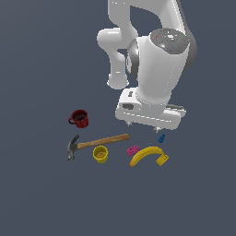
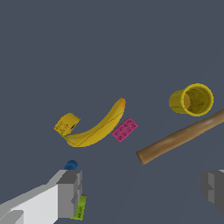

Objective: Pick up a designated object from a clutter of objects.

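While the gripper (image 2: 142, 192) hangs wide open and empty, the small yellow-orange studded plastic brick (image 2: 66, 124) ahead looks light, rigid, slick: pinch its flat sides

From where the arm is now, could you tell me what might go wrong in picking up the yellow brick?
1. The yellow brick sits against the banana tip, so the closing fingers could catch or push the banana.
2. The open gripper is not over the brick; a straight descent would likely miss it.
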You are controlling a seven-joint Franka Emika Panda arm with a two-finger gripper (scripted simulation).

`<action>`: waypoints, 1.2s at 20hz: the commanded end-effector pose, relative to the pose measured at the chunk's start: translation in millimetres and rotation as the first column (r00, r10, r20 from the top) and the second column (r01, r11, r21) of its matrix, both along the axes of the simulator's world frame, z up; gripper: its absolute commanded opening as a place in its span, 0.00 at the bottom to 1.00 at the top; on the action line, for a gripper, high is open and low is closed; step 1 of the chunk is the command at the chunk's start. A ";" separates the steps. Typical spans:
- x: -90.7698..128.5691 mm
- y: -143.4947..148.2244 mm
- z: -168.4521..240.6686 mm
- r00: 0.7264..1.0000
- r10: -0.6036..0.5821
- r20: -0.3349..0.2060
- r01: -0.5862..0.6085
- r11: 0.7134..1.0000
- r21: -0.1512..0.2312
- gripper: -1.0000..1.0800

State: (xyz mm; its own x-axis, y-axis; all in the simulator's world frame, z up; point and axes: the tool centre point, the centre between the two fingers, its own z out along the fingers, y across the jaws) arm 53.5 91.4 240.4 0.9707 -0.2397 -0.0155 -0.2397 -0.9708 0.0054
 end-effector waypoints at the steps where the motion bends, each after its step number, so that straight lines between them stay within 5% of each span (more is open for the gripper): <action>1: 6.6 9.6 -11.7 0.999 -0.052 0.002 0.052 0.999 0.000 0.96; 12: 29.2 52.7 -66.5 0.963 -0.270 0.007 0.270 0.963 0.000 0.96; 24: 42.4 99.3 -130.4 0.873 -0.487 0.013 0.487 0.873 0.000 0.96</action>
State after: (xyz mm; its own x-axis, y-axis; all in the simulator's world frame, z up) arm 94.6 185.4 117.6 0.7505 -0.6609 -0.0043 -0.6609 -0.7505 0.0028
